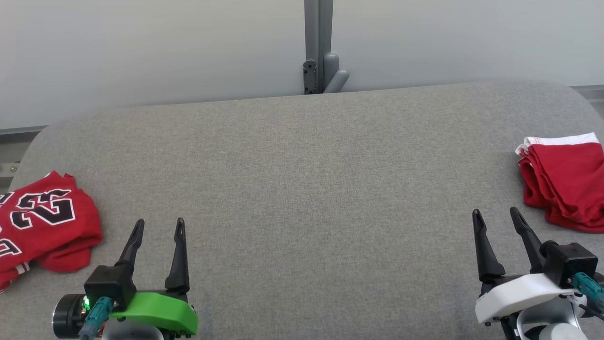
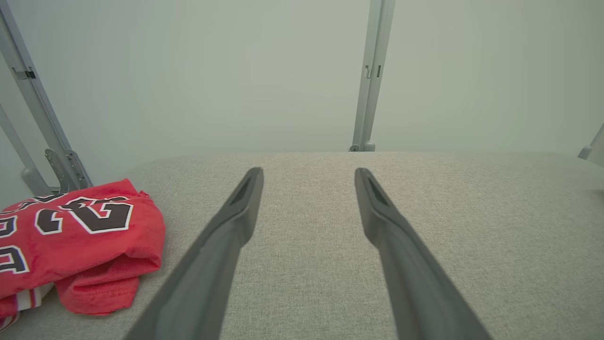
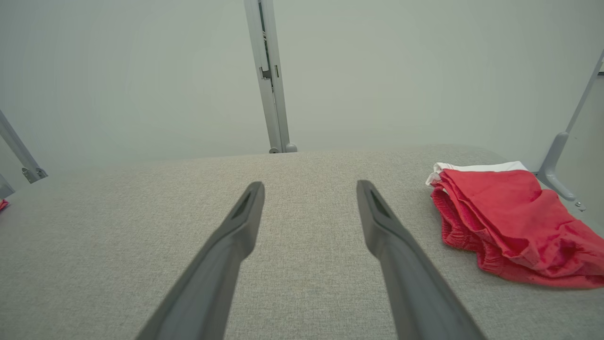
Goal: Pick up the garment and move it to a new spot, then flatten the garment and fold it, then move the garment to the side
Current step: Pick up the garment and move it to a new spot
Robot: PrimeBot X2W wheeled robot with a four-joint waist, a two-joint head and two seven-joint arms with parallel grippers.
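One numbered jersey [image 1: 47, 236] lies left, red garment [image 1: 566, 184] right.

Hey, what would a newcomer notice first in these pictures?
Two red garments lie on the grey table: a crumpled jersey with black lettering at its left edge, and a bunched red-and-white garment at the right edge. Between them the left gripper and right gripper stand open, holding nothing.

Bench [image 1: 302, 189]: grey woven cloth surface, flat, far corners rounded. Wall [image 1: 141, 47]: pale and plain, directly behind the far edge. Post [image 1: 318, 38]: grey, upright, at mid-wall, with a dark bracket [image 1: 310, 75] near its foot. Slanted grey strut [image 2: 33, 108]: beside the bench's left end.
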